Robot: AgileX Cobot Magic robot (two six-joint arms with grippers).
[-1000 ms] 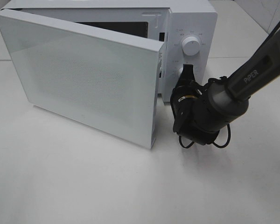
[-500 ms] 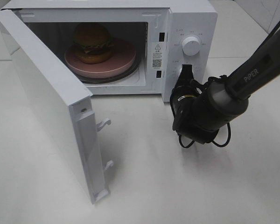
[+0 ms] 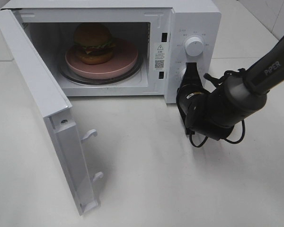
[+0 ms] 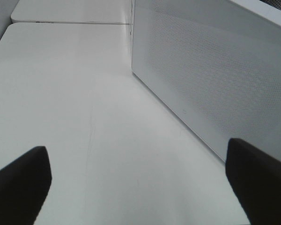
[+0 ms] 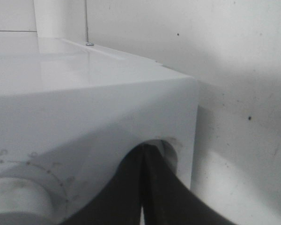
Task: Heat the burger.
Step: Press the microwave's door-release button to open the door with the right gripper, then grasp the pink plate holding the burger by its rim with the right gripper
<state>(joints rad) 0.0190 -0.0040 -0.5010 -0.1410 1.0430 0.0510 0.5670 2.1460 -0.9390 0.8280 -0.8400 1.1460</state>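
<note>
Burger point(image 3: 92, 42) on pink plate point(image 3: 125, 64) inside microwave point(image 3: 199, 19), 11 o'clock; door point(image 3: 38, 90) wide open. Right claw point(image 3: 190, 71) clenched against control panel point(image 3: 206, 66), left claw point(image 4: 136, 154) released beside door. Best push its free edge shut evenly.

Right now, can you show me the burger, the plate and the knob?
burger point(image 3: 93, 39): high camera view, on its top bun.
plate point(image 3: 126, 60): high camera view, on its bare right rim.
knob point(image 3: 194, 47): high camera view, on its front face.

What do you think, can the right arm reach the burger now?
Probably yes. The microwave door stands wide open, so nothing blocks the burger on its pink plate. The right gripper is shut with its tip at the control panel beside the opening, so it must shift over and open first.
</note>
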